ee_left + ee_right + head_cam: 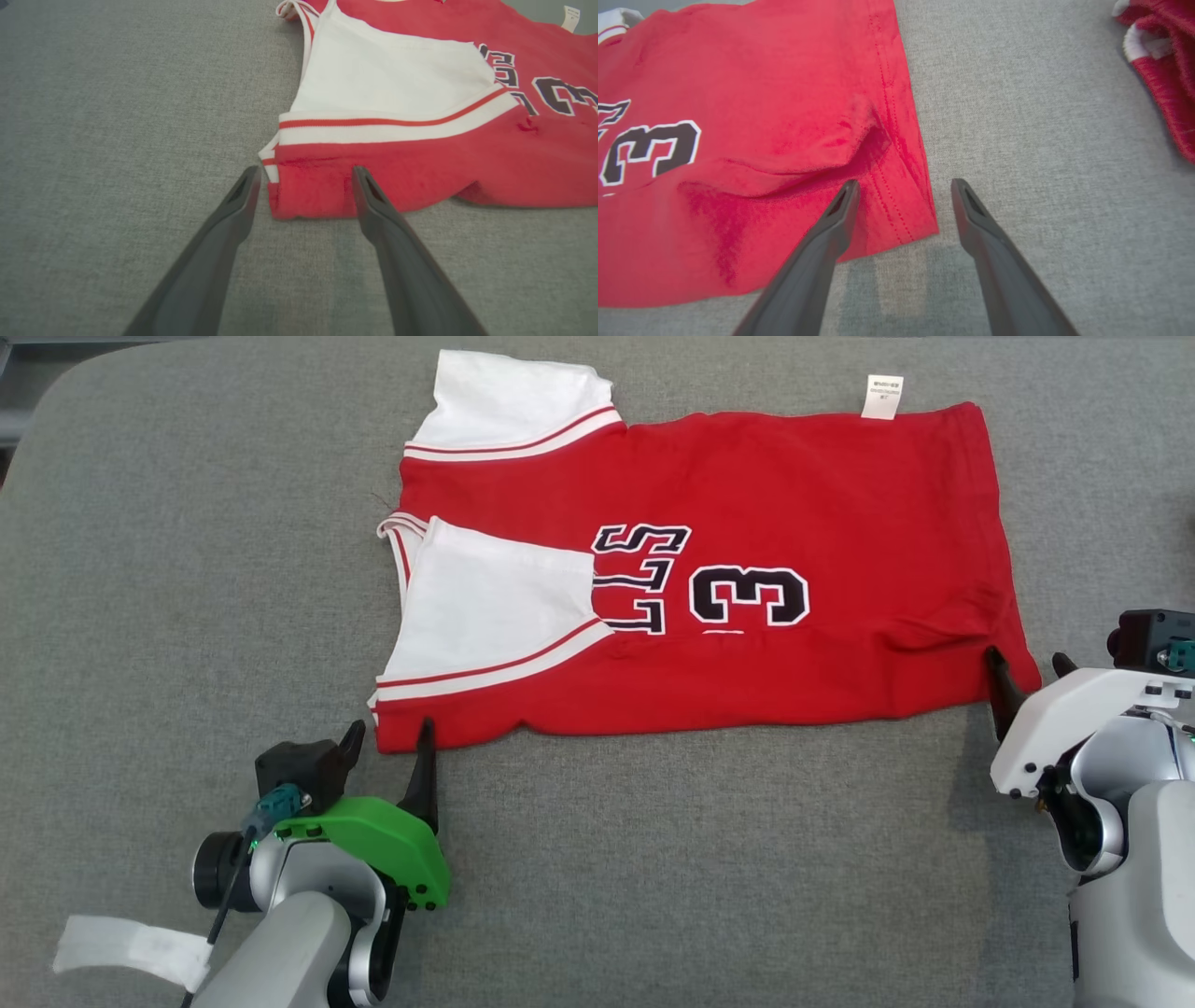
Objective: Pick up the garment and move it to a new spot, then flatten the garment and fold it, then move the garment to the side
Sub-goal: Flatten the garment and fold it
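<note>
— Your left gripper (306, 175), two long dark fingers, is spread wide around the near-left corner of the red jersey with white sleeves and a black number (420, 163). One finger is over the bare grey fabric-covered surface (117, 140), the other over the red hem. It holds nothing.

— And my right?

— Your right gripper (905, 184) is just as wide, straddling the near-right hem corner, with nothing pinched. The jersey lies mid-surface and looks folded lengthwise, so you likely have layers under each tip. Close too shallow and you may catch only the top layer, and the fold would open as you lift.

— Anything farther up?

— A pucker (866, 140) just beyond your right fingers could press into a crease. The white sleeve (495, 607) lies loose on top and may slide if you raise one side first. Farther right, a second red-and-white cloth (1162, 60) lies well apart from the jersey; don't drag into it.
</note>
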{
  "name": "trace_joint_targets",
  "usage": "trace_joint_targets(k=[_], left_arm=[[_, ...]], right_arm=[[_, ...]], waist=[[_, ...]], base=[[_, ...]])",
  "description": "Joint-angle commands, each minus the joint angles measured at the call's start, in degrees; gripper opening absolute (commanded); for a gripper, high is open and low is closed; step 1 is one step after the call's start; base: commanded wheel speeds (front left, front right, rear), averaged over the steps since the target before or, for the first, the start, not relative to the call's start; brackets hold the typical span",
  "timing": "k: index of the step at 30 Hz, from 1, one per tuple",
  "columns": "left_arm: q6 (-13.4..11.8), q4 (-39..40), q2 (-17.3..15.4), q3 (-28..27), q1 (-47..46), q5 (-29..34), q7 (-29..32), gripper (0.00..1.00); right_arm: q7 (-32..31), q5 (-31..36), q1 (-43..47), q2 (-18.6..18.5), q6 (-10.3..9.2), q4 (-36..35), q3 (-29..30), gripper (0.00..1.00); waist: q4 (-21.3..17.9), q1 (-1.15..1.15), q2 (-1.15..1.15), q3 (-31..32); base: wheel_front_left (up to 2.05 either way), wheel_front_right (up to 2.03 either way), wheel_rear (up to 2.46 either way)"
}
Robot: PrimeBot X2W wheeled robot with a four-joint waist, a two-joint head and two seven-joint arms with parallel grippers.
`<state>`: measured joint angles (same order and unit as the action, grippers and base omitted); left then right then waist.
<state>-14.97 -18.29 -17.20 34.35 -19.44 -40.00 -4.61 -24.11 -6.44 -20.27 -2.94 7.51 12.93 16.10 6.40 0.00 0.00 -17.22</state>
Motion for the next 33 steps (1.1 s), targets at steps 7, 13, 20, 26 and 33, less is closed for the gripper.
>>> trace_joint_targets(k=[7,13,20,26,33], left_arm=[[-1.04,-3.32,-0.47,1.15,-3.70,1.46,2.55,1.00],[-0.75,-5.11,0.06,2.51,-3.92,0.81,5.63,0.31],[-0.27,-6.37,0.08,3.14,-3.08,-0.24,7.33,0.00],[0.22,-5.76,0.18,2.25,-2.44,-1.83,7.29,0.00],[-0.21,-1.92,-1.80,1.02,-0.23,-3.66,8.08,0.00]], right_arm=[[-0.24,0.06,-2.57,-0.07,-0.05,3.02,0.24,1.00],[-2.02,-0.69,-2.78,0.05,-0.05,6.15,-0.03,0.80],[-2.74,-1.30,-1.54,0.08,-0.08,6.58,-0.24,0.00],[-1.40,-2.13,-1.15,0.00,-0.07,4.72,-0.03,0.00],[-1.77,-4.37,2.47,-0.10,-0.07,-0.72,0.66,0.00]], waist=[[-0.12,0.00,0.00,-1.76],[-0.17,0.00,0.00,-2.46],[-0.06,0.00,0.00,-2.17],[-0.06,0.00,0.00,-0.49],[0.00,0.00,0.00,2.55]], base=[[0.00,0.00,0.00],[0.00,0.00,0.00],[0.00,0.00,0.00],[0.00,0.00,0.00],[0.00,0.00,0.00]])
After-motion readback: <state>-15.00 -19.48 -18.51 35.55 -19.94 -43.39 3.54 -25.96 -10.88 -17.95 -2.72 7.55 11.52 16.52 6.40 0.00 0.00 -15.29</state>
